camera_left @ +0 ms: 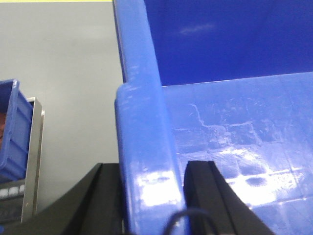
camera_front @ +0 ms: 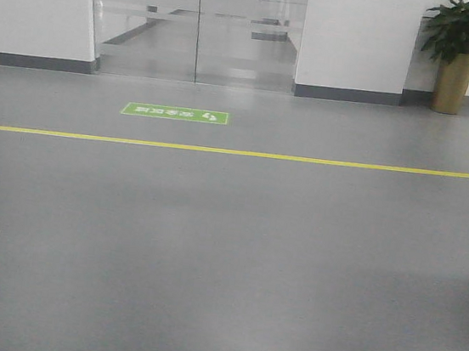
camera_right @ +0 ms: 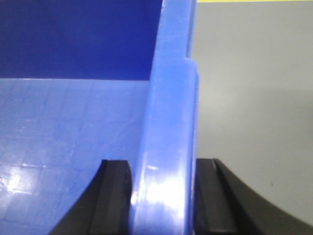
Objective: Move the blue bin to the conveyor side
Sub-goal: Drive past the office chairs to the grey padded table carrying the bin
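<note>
Your left gripper (camera_left: pixel 151 198) is clamped across one side rim of the blue bin (camera_left: pixel 234 137), one finger inside and one outside. Your right gripper (camera_right: pixel 164 196) pinches the opposite rim the same way. The bin spans between both arms, over grey floor (camera_right: pixel 254 88). No belt shows in any view.

Grey glossy floor (camera_front: pixel 232 261) crossed by a yellow line (camera_front: pixel 237 152), green floor sign (camera_front: pixel 174 113) before frosted glass doors (camera_front: pixel 197 25), white walls (camera_front: pixel 359 32) with grey skirting, potted plant (camera_front: pixel 460 49) far right.
</note>
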Controlling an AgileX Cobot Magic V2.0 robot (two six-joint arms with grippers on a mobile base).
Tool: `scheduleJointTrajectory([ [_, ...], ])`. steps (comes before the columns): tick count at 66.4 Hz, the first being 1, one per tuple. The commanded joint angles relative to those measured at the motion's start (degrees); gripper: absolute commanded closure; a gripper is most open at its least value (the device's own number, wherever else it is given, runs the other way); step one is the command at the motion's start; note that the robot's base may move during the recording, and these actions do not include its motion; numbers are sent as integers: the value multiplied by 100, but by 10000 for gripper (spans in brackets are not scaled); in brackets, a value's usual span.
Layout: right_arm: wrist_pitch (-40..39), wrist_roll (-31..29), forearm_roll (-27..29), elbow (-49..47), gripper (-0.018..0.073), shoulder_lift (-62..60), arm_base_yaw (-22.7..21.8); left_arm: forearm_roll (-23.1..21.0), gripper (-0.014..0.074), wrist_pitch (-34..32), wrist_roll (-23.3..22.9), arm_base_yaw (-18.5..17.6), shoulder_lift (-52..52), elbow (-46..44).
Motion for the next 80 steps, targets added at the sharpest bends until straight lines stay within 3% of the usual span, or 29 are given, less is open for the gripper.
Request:
scheduleJointTrajectory([
  [1, -867, -163, -239, -103, 638, -125, 0, 14, 595, -531, 109, 15, -94, -79],
  [80, -880, -163, -239, -103, 638, -125, 0, 52, 595, -530, 109, 15, -94, -79],
])
